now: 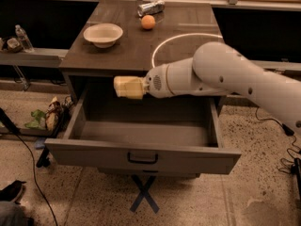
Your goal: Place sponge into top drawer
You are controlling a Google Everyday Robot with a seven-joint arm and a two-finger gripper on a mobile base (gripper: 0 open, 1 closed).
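The top drawer (84,150) is pulled wide open below the countertop, its dark bar handle (142,158) centred on the front panel, and its inside looks bare. My gripper (135,87) reaches in from the right on the white arm (225,76). It is shut on the pale yellow sponge (124,86). It holds the sponge in the air over the back left part of the drawer opening, just below the countertop's front edge. The sponge touches neither the drawer floor nor its walls.
On the countertop (122,51) stand a white bowl (103,34), an orange ball (148,21) and a crushed silver can (150,7). A water bottle (23,37) stands on a shelf at left. Cables and a blue tape cross (143,199) lie on the floor.
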